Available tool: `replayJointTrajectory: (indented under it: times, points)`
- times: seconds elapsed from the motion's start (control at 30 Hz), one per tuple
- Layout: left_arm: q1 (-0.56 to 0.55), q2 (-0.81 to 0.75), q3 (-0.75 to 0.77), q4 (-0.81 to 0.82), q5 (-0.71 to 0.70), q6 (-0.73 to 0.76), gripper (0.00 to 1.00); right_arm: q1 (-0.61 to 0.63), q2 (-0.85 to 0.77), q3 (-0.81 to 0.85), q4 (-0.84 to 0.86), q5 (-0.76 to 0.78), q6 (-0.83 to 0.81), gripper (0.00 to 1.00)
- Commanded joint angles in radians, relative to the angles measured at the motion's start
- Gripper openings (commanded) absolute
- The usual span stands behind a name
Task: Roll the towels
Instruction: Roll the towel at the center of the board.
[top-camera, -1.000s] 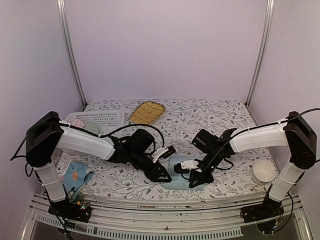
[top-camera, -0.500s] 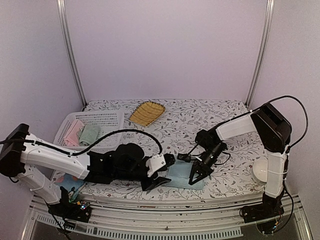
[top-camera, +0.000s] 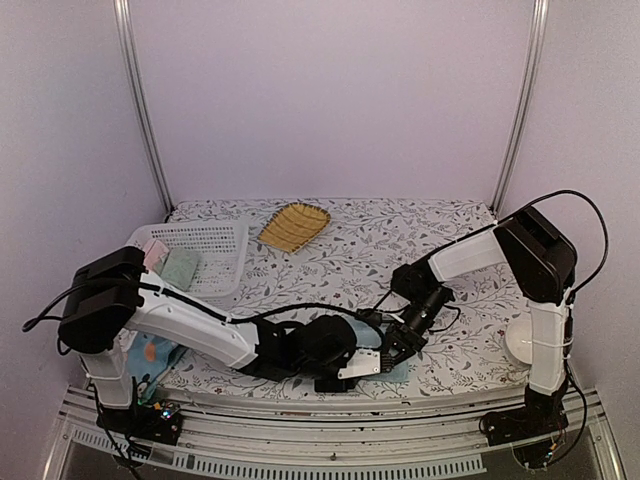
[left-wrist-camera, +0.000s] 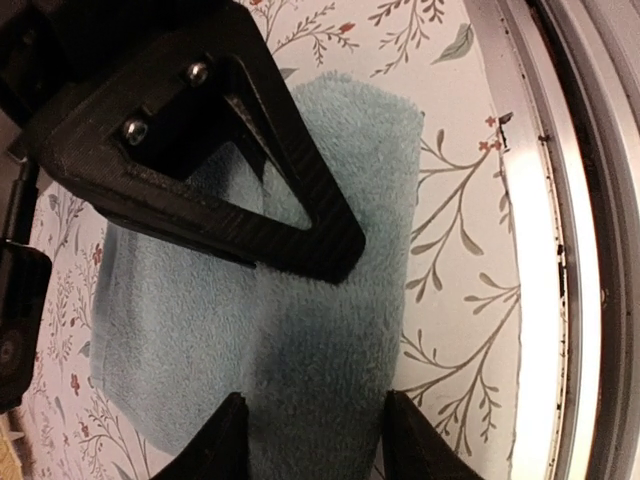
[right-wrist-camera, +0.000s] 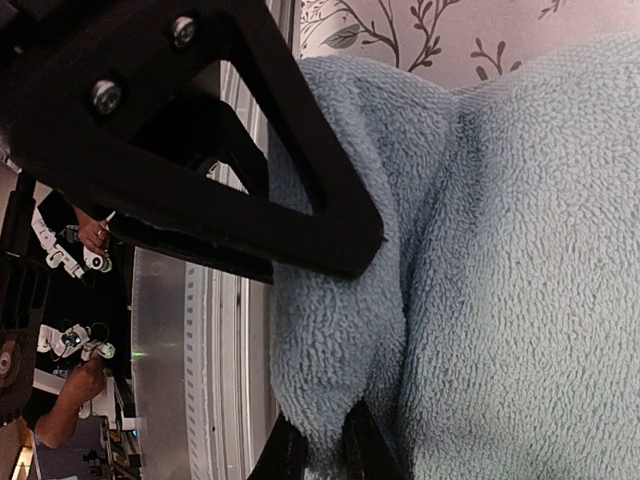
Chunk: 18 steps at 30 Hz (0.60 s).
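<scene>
Shows the plain towel (left-wrist-camera: 200, 330) at lower centre of the overhead view, folded on the surface (left-wrist-camera: 450, 250) beside the front rail (left-wrist-camera: 560, 250). Pinched at a thick fold by the right hand (right-wrist-camera: 322, 445), clenched; straddled by the left hand (left-wrist-camera: 315, 440), spread and released. Risks dragging rather than rolling under one pinch; risks collision too, with hands so close.
</scene>
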Motion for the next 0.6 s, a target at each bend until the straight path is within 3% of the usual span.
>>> replayJointTrajectory:
  times: [0.0, 0.13, 0.27, 0.33, 0.57]
  points:
    - [-0.023, 0.026, 0.037, -0.010, -0.007, 0.054, 0.42, 0.003, 0.029, -0.006, -0.013, 0.054, -0.008, 0.07]
    - [-0.025, 0.040, 0.055, -0.013, -0.004, 0.040, 0.28, 0.002, 0.016, 0.010, -0.025, 0.058, 0.000, 0.13]
    - [-0.026, 0.038, 0.064, -0.044, 0.001, 0.020, 0.19, -0.002, -0.058, 0.016, -0.126, 0.006, -0.073, 0.38]
    - [-0.026, 0.035, 0.063, -0.056, 0.006, 0.010, 0.18, -0.005, -0.103, 0.016, -0.168, -0.013, -0.103, 0.45]
    - [-0.028, 0.033, 0.069, -0.082, 0.004, -0.025, 0.16, -0.061, -0.157, 0.068, -0.118, 0.034, -0.029, 0.47]
